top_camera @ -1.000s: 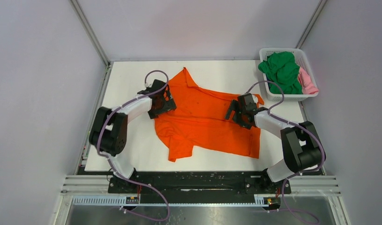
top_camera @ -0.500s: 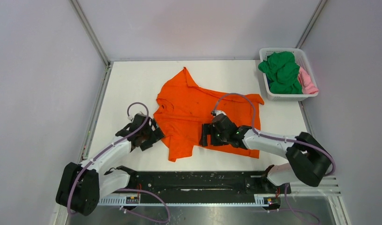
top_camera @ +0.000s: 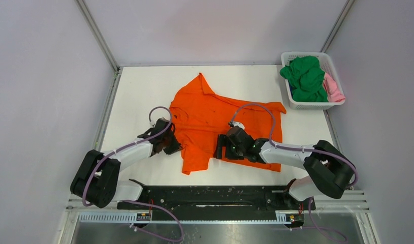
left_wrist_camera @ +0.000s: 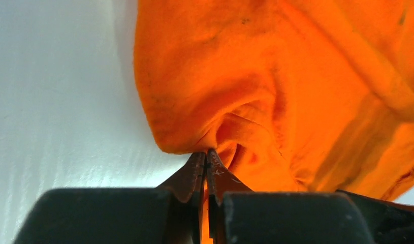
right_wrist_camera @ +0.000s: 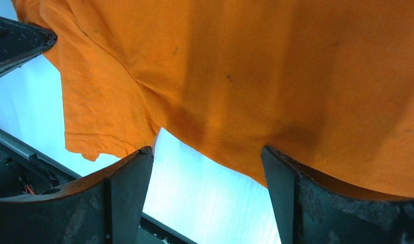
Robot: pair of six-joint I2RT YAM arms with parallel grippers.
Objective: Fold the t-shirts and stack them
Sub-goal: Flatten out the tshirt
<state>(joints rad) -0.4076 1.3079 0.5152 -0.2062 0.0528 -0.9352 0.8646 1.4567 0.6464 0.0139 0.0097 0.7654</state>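
Cloth of the orange t-shirt (top_camera: 215,114) sits pinched in my left gripper (left_wrist_camera: 205,158), at its left edge; my right gripper (right_wrist_camera: 207,152) gapes wide over the near hem; shirt lies spread on the table (top_camera: 138,86).

Enclosed cell: white bench, plain walls, flat light.
White bench (top_camera: 138,86) fills the middle, matte, with mild glare in the wrist views. Pale lavender-grey panels close it in: back wall (top_camera: 215,25) at 12 o'clock, left wall (top_camera: 37,101) at 9, right wall (top_camera: 382,76) at 3. Aluminium corner posts (top_camera: 96,34) at 11 and (top_camera: 339,24) at 1 run down to the bench's far corners. At 6 o'clock a black base plate (top_camera: 210,195) sits on slotted aluminium rails (top_camera: 93,199), with a dull grey metal sheet (top_camera: 220,231) below. Lighting is even and diffuse, and shadows are soft.
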